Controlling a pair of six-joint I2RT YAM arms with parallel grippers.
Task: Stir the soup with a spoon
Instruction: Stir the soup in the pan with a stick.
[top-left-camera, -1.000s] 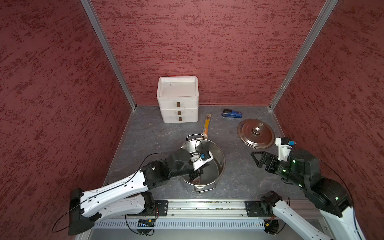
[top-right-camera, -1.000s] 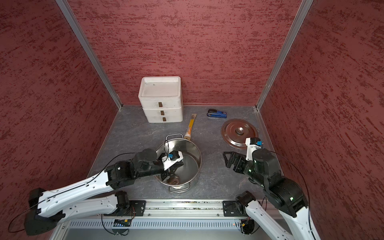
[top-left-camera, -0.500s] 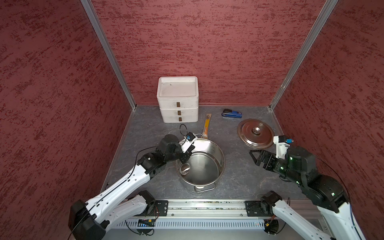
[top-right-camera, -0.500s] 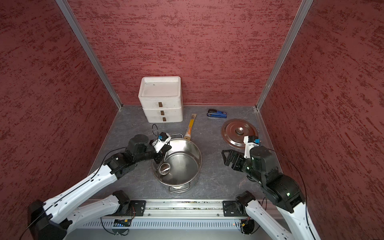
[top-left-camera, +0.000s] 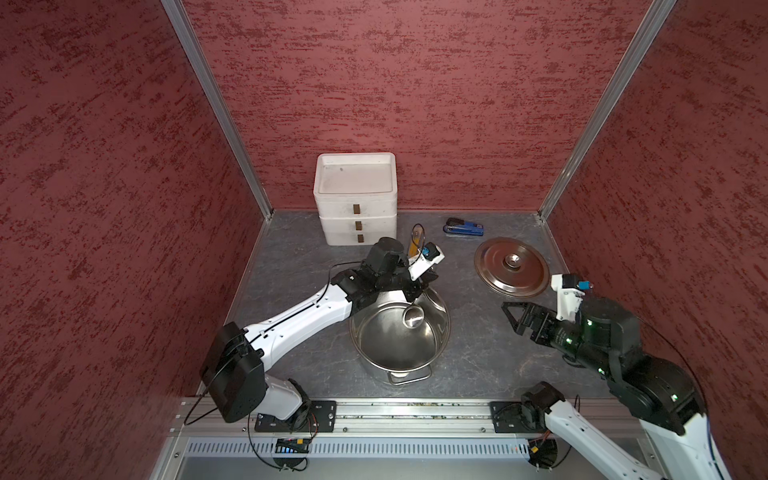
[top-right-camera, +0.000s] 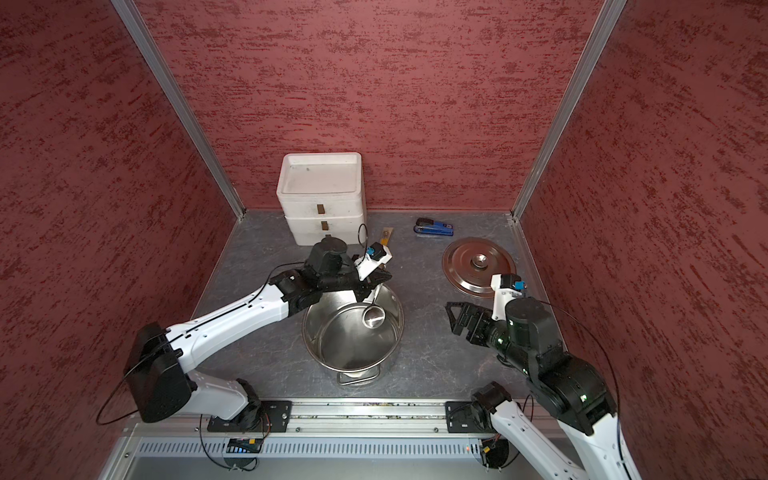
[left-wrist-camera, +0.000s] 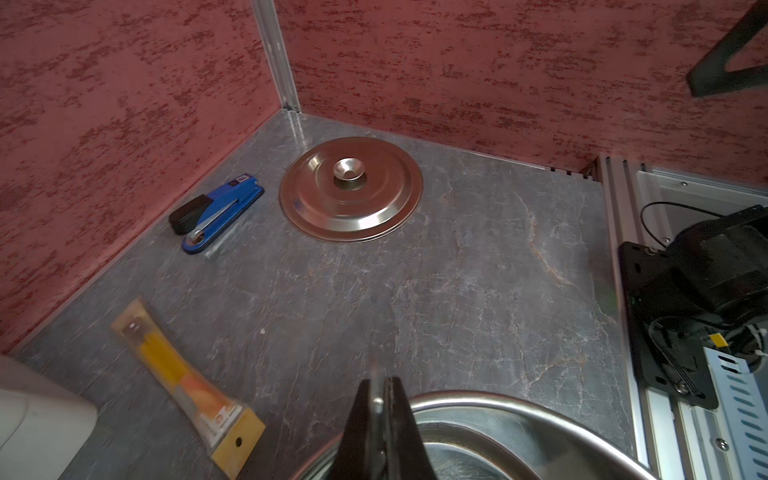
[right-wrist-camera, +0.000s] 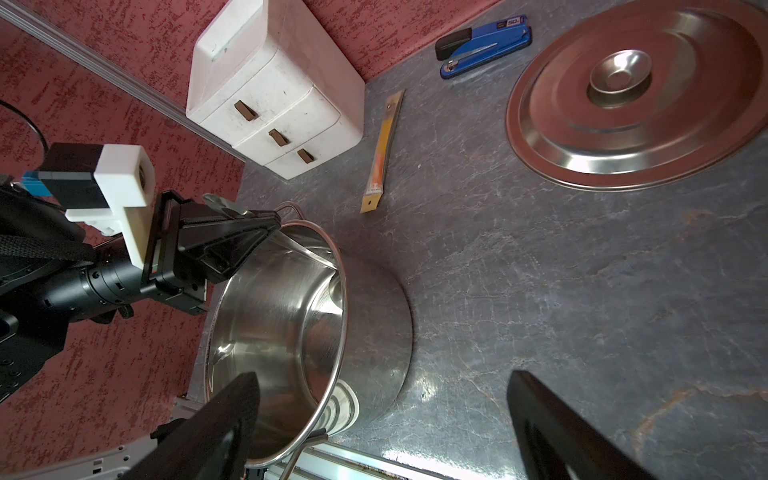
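The soup is only a shiny steel pot (top-left-camera: 386, 353) (top-right-camera: 349, 353) standing mid-table, with no liquid showing inside. My left gripper (top-left-camera: 422, 284) (top-right-camera: 376, 283) hangs over the pot's far rim, shut on the spoon's thin handle. The spoon's small round bowl (top-left-camera: 412, 318) (top-right-camera: 374, 318) hangs inside the pot near its far wall. In the left wrist view the handle (left-wrist-camera: 377, 401) sits pinched in the left gripper (left-wrist-camera: 380, 388), above the pot rim (left-wrist-camera: 498, 401). My right gripper (top-left-camera: 509, 318) (top-right-camera: 453, 318) (right-wrist-camera: 382, 378) stands open and empty to the right of the pot (right-wrist-camera: 291, 311).
The steel lid (top-left-camera: 494, 270) (left-wrist-camera: 374, 208) (right-wrist-camera: 665, 137) lies flat at the back right. A blue stapler (top-left-camera: 463, 227) lies by the back wall. White drawers (top-left-camera: 355, 199) stand behind the pot. An orange-yellow stick (left-wrist-camera: 183, 382) (right-wrist-camera: 384, 149) lies between drawers and pot.
My left gripper swung from above the pot's middle to its far-left rim, then along to the far rim. The spoon bowl swept round inside. The right arm shifted only slightly.
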